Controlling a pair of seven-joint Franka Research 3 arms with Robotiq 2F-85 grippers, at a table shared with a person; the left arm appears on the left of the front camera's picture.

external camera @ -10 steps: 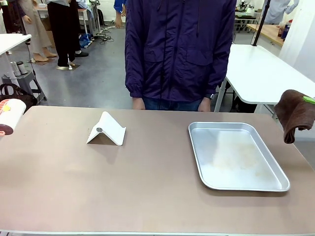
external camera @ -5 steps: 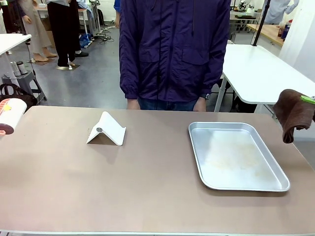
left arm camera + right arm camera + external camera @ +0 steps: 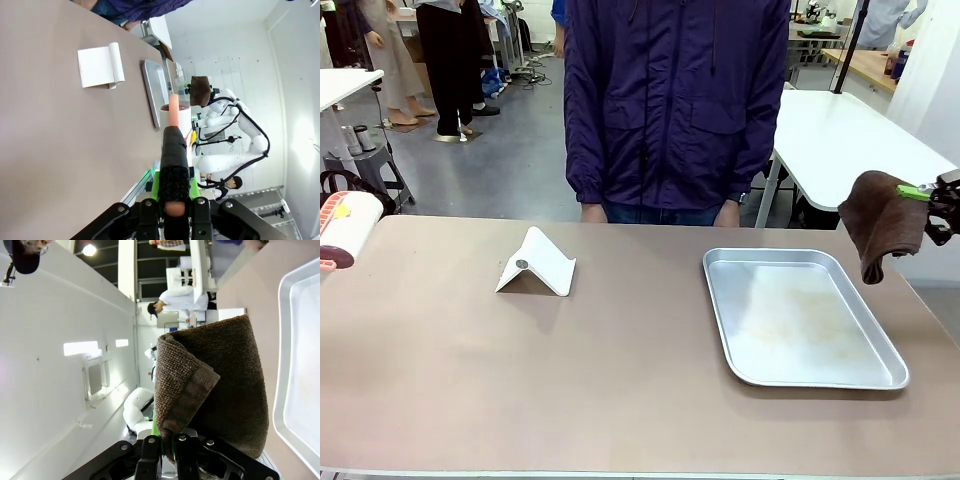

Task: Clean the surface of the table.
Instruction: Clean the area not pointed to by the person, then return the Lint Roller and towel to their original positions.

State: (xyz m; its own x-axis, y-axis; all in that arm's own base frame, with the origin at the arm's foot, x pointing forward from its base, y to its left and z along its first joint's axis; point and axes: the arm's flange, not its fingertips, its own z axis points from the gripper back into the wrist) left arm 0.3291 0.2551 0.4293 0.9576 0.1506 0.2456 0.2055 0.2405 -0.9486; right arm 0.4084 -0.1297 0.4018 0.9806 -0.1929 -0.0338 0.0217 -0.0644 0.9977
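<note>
A shallow rectangular silver metal tray (image 3: 820, 382) with rounded corners lies on the right part of the table top, its floor marked by faint dull smears. Left of centre stands a white folded sheet-like stand (image 3: 538, 263), tent-shaped, with a small dark round disc on its face; it is well apart from the tray. A person in a dark purple zipped jacket (image 3: 675, 100) stands at the far edge, upper centre of the front view, both hands hanging just behind the table's rim. Behind, at upper right, is a white-topped table (image 3: 850, 150).

At the right edge of the front view, a dark brown towelling cloth (image 3: 880, 222) hangs folded in the air, above and just to the right of the tray's far right corner. The right gripper (image 3: 167, 446) has its fingers pinched tight on the cloth's fold.

At the left edge, a white lint roller with a pinkish end (image 3: 345, 228) juts in above the table's far left corner. The left gripper (image 3: 174, 212) has its fingers clamped on the roller's black textured handle.

The large rectangular table with a matte beige-brown top (image 3: 620, 390) fills the lower half of the front view, its colour smooth and even, with a pale edge along the bottom.
</note>
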